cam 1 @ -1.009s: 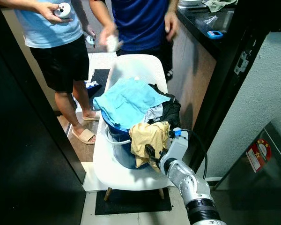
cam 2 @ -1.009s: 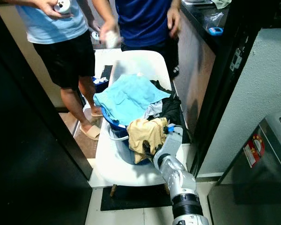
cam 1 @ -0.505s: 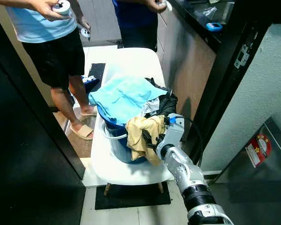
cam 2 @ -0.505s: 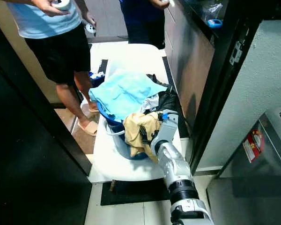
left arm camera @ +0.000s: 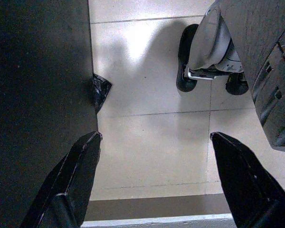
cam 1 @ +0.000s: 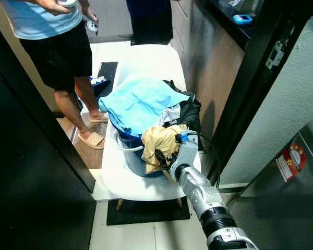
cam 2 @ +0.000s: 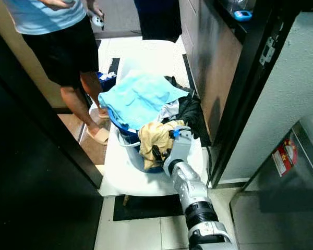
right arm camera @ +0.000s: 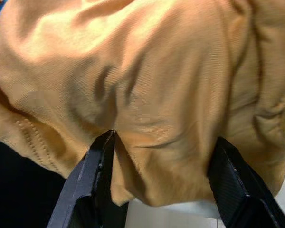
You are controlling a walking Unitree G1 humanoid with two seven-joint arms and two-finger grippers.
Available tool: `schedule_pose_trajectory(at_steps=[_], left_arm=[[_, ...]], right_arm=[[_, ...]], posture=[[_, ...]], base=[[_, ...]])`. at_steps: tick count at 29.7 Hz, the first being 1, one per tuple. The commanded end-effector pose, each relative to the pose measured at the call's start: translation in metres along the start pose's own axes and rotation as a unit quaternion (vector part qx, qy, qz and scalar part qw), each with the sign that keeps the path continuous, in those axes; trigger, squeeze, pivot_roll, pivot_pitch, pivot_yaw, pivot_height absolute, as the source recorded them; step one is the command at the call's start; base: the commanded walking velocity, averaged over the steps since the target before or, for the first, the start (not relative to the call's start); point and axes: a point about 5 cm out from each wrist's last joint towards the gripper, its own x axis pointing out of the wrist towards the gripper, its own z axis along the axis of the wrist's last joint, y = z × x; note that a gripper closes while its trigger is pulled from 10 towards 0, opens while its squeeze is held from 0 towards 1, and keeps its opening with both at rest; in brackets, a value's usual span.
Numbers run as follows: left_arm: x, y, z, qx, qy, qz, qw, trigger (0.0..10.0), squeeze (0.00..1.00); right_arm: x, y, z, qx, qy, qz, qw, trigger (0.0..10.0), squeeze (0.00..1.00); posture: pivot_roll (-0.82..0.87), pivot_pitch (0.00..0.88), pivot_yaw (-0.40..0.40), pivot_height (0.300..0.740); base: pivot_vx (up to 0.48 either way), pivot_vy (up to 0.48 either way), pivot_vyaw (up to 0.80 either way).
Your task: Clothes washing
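Right gripper (right arm camera: pixel 156 190) wide open, fingers pressed into yellow garment (cam 1: pixel 161 143) hanging over front rim of blue basket (cam 1: pixel 126 143), nothing pinched yet. Left gripper (left arm camera: pixel 154 183) open, idle over floor. Cloth soft, light, floppy; grab a bunched fold. Light blue shirt (cam 1: pixel 138 104) behind may drag along; white chair (cam 1: pixel 146 62) and person (cam 1: pixel 57 47) beyond

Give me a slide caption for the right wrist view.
Right gripper with open fingers pressed into the yellow garment.

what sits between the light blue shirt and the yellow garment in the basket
In the left eye view, a grey-white cloth and a black garment lie between the light blue shirt and yellow garment.
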Motion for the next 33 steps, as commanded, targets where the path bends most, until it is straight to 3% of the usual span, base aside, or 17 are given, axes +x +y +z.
schedule_pose_trajectory(at_steps=[1,7,22,25,27,28,30,33], left_arm=[[-0.006,0.001,-0.013,0.004,0.019,-0.005,1.000,10.0,0.00],[-0.007,0.002,-0.014,0.003,0.017,-0.004,1.000,10.0,0.00],[-0.006,-0.001,-0.011,0.000,0.011,-0.007,1.000,10.0,0.00],[-0.001,-0.002,-0.005,-0.005,0.010,-0.003,1.000,10.0,0.00],[0.002,-0.002,0.001,-0.009,0.008,0.001,1.000,10.0,0.00],[0.002,-0.002,0.001,-0.009,0.008,0.001,1.000,10.0,0.00],[0.005,-0.002,0.006,-0.012,0.006,0.003,1.000,10.0,0.00],[0.009,-0.002,0.014,-0.015,0.004,0.006,1.000,10.0,0.00]], right_arm=[[0.001,0.021,-0.016,0.032,0.012,0.030,0.999,0.0,0.00],[0.000,0.026,-0.018,0.042,0.010,0.042,0.998,0.0,0.00],[0.001,0.019,-0.010,0.067,-0.003,0.042,0.997,0.0,0.00],[0.004,0.017,0.004,0.103,-0.025,0.047,0.993,0.0,0.00],[0.006,0.019,0.021,0.154,-0.052,0.066,0.985,0.0,0.00],[0.006,0.019,0.021,0.154,-0.052,0.066,0.985,0.0,0.00],[0.008,0.024,0.040,0.191,-0.081,0.103,0.973,0.0,0.00],[0.008,0.031,0.062,0.199,-0.111,0.155,0.961,0.0,0.00]], posture=[[0.19,0.194,0.045,0.740],[0.19,0.194,0.042,0.740],[0.18,0.180,0.033,0.740],[0.17,0.123,0.015,0.740],[0.17,0.099,0.010,0.740],[0.17,0.099,0.010,0.740],[0.16,0.070,0.003,0.740],[0.15,0.023,-0.009,0.740]], base=[[0.000,0.000,0.00],[0.000,0.000,0.00],[0.000,0.000,0.00],[0.000,0.000,0.00],[0.000,0.000,0.00],[0.000,0.000,0.00],[0.000,0.000,0.00],[0.000,0.000,0.00]])
